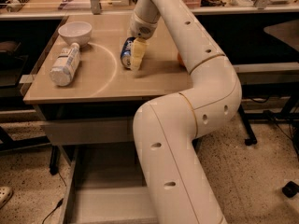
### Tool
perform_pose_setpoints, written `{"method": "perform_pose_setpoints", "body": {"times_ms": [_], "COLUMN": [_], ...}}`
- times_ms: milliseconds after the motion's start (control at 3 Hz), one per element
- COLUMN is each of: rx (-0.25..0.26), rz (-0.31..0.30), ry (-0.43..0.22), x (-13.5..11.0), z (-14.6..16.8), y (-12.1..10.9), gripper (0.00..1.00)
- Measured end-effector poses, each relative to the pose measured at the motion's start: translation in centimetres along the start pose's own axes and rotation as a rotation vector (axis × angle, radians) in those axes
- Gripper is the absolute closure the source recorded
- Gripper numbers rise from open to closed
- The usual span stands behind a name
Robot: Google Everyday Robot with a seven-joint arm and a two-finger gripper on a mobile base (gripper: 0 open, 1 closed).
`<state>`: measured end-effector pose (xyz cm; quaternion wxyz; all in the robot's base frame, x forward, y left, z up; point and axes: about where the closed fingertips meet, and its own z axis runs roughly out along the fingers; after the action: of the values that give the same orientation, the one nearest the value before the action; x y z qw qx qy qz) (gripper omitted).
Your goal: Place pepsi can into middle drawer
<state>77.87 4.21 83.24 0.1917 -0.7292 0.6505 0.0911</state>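
- The end effector [131, 57] sits at the pepsi can [125, 55] on the tabletop [154, 78]; we cannot tell its grip.
- Below the can, the middle drawer [112, 204] stands open; we judge lifting and placing remain.

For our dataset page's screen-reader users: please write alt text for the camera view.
The robot's gripper is at the pepsi can on a tan table, with a lying white bottle and bowl nearby. Below, the middle drawer stands open.

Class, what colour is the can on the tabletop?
The pepsi can is blue, shown best in camera view; the gripper is at it.
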Motion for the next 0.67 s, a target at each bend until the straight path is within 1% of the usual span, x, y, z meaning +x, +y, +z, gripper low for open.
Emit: {"method": "perform_pose_setpoints", "body": {"times_ms": [333,667], "rx": [0.0,0.0], "rz": [0.0,0.0], "ry": [0.0,0.0], "x": [0.0,0.0], "z": [0.0,0.0], "y": [0.0,0.0], "gripper": [0.19,0.43]}}
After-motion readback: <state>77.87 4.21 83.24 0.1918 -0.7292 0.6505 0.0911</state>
